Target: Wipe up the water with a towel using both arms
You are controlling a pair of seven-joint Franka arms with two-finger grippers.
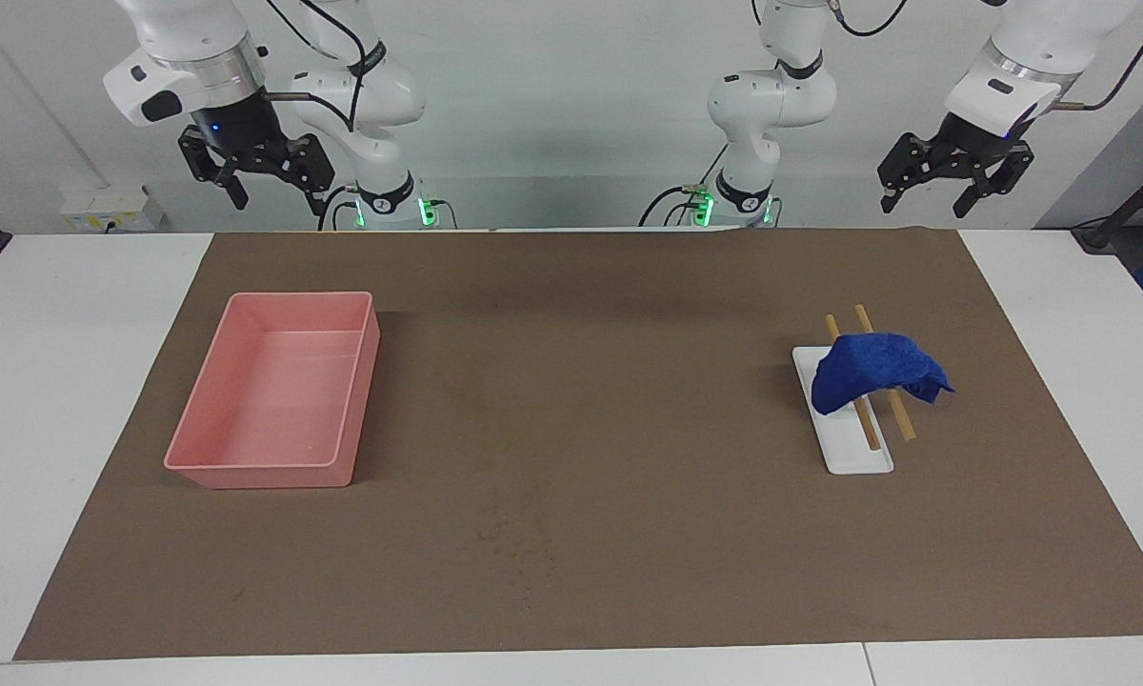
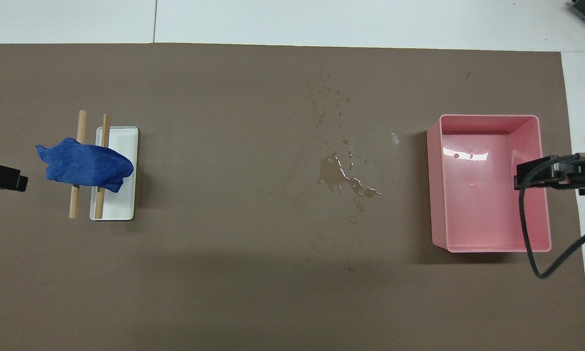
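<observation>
The royal-blue towel [image 1: 876,372] lies crumpled over two wooden sticks [image 1: 900,419], one on a small white tray [image 1: 848,448] and one beside it, toward the left arm's end of the table; it also shows in the overhead view [image 2: 85,165]. A water puddle [image 2: 341,175] with scattered drops lies mid-mat, between the towel and the pink tray [image 1: 257,472]. My left gripper [image 1: 926,202] hangs open and empty, high above the left arm's end of the mat. My right gripper [image 1: 276,195] hangs open and empty, high above the pink tray.
A brown mat [image 1: 571,591] covers most of the white table. The pink tray [image 2: 490,248] stands toward the right arm's end, with a wet sheen inside. The right gripper's cable [image 2: 531,234] hangs over the pink tray in the overhead view.
</observation>
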